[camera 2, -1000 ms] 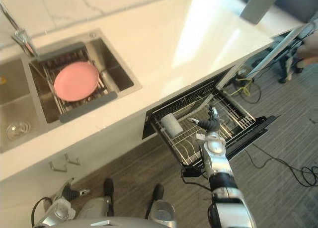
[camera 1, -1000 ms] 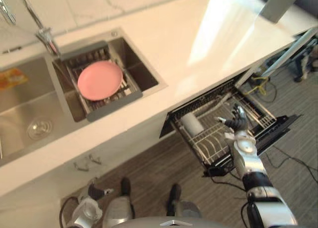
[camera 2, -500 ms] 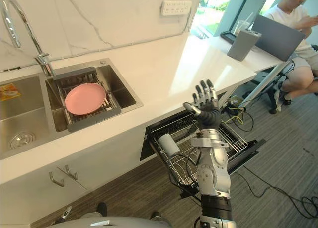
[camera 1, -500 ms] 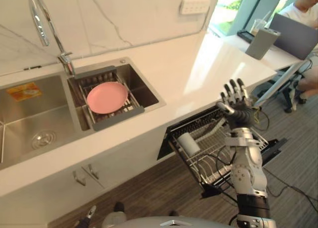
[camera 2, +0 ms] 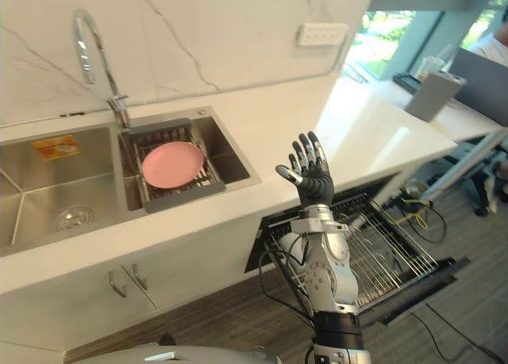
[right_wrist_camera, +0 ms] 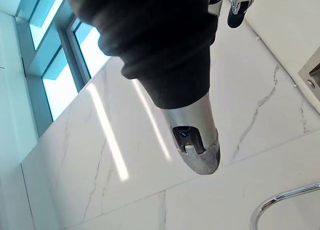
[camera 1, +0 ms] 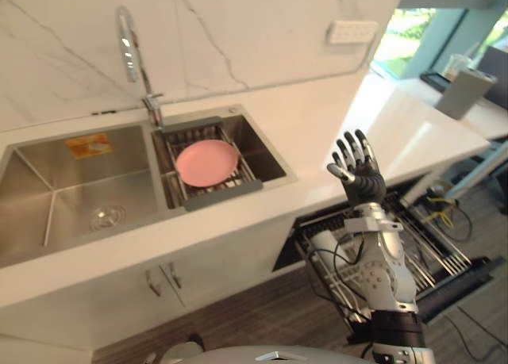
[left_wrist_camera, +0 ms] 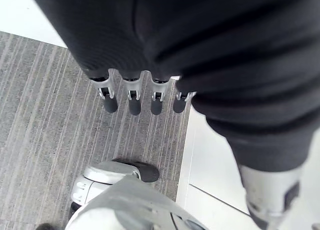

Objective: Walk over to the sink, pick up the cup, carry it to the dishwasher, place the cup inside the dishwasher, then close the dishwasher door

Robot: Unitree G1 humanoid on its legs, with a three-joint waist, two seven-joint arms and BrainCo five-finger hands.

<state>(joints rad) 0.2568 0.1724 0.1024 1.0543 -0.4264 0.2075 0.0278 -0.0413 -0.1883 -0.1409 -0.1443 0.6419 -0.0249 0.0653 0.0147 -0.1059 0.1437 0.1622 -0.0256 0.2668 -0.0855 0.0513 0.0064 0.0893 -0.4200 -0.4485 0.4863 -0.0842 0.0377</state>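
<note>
Right hand (camera 1: 361, 176) moves fast, splayed and empty, above the counter's front edge.

1. The robot's right hand (camera 1: 359, 176) is held upright above its near-vertical right forearm (camera 1: 386, 270), fingers straight and slightly fanned, thumb out to the side.
2. The left hand (left_wrist_camera: 131, 103) points downward, fingers straight in a row, holding nothing.

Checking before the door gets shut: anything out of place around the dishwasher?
The white cup lies on its side in the dishwasher rack, which is pulled out over the open door and would likely block closing. Nothing looks spilled or broken.
</note>
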